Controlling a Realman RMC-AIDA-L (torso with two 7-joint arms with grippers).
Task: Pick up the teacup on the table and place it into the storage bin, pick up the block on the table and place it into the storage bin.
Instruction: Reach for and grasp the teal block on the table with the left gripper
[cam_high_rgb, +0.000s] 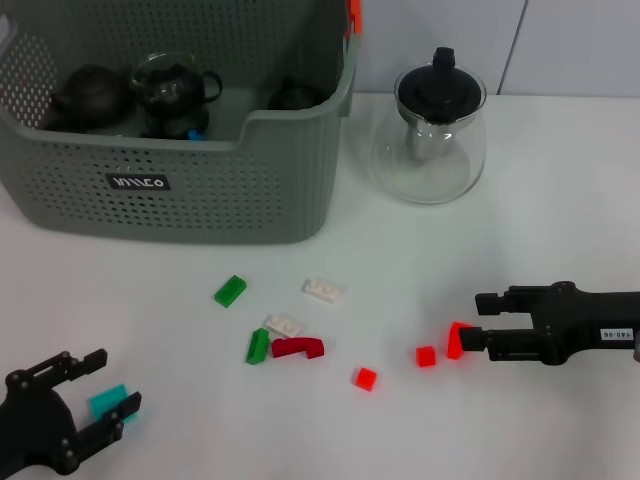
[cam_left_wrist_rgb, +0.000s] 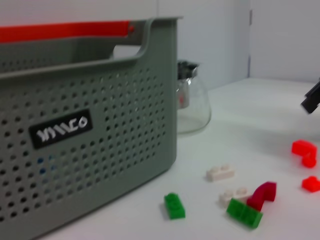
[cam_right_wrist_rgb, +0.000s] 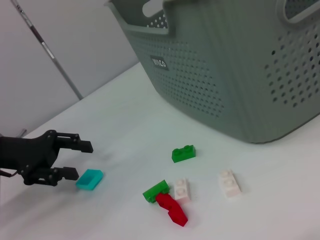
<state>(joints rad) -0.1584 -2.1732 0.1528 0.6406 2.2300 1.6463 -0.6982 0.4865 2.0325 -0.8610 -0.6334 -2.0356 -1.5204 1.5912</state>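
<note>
White table (cam_high_rgb: 560, 250) fills our head view, with the storage bin (cam_high_rgb: 200, 190), a grey-green perforated basket with a dipped front rim and black label, at the far left corner. Inside it we see a dark teapot (cam_high_rgb: 90, 95), a glass teacup (cam_high_rgb: 172, 85) and another dark pot (cam_high_rgb: 295, 97). Beside it stands a clear glass teapot (cam_high_rgb: 430, 130). Loose blocks lie mid-table: green blocks (cam_high_rgb: 231, 290), white ones (cam_high_rgb: 323, 290), a dark red piece (cam_high_rgb: 298, 347) and small red blocks (cam_high_rgb: 365, 378). Our left gripper (cam_high_rgb: 100, 385) sits at the near left edge, fingers apart around a teal block (cam_high_rgb: 108, 401), not closed on it. Our right gripper (cam_high_rgb: 485, 320) is open at a red block (cam_high_rgb: 458, 340), holding nothing

From the left wrist we see the bin wall and scattered blocks

From the right wrist, the teal block lies just beside the open left gripper
</note>
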